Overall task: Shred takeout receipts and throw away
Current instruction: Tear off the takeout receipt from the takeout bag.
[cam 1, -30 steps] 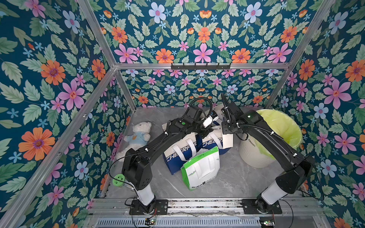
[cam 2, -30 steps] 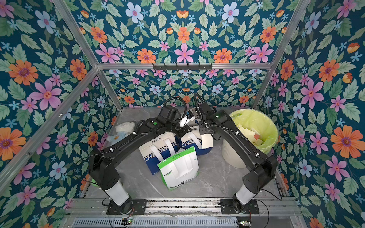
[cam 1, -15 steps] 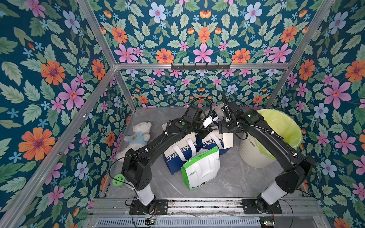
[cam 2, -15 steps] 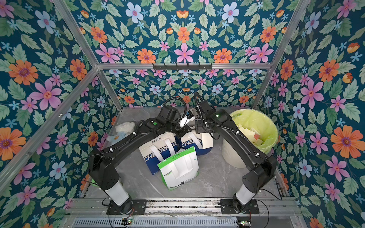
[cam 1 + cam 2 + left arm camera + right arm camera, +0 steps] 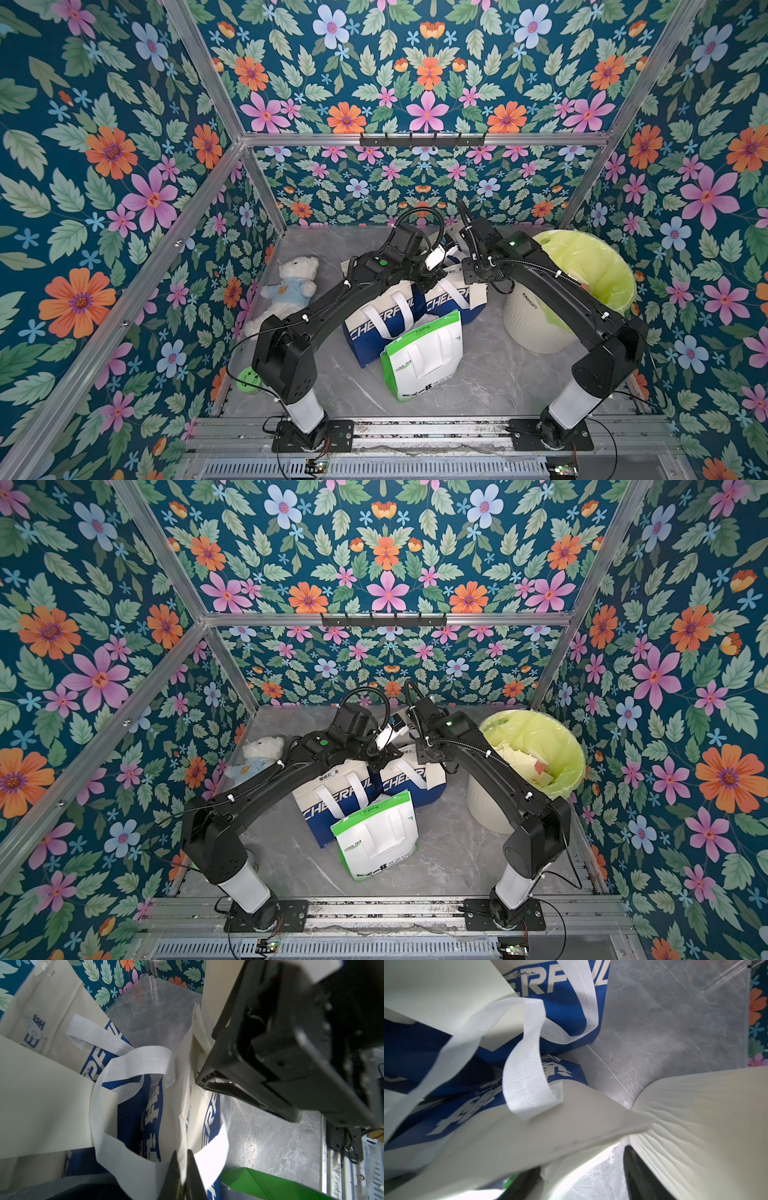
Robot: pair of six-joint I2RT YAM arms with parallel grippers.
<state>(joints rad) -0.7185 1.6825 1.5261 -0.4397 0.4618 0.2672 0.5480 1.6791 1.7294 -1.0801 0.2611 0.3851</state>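
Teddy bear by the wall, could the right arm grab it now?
Probably not. The teddy bear sits on the far side, and the left arm, its pincer pinching a blue-and-white bag, stretches across between it and the right arm.

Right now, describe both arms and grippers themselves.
Left arm and right arm: matte black boxy links on white base columns, each with a green light and black ribbed cable. Left gripper and right gripper have dark fingers.
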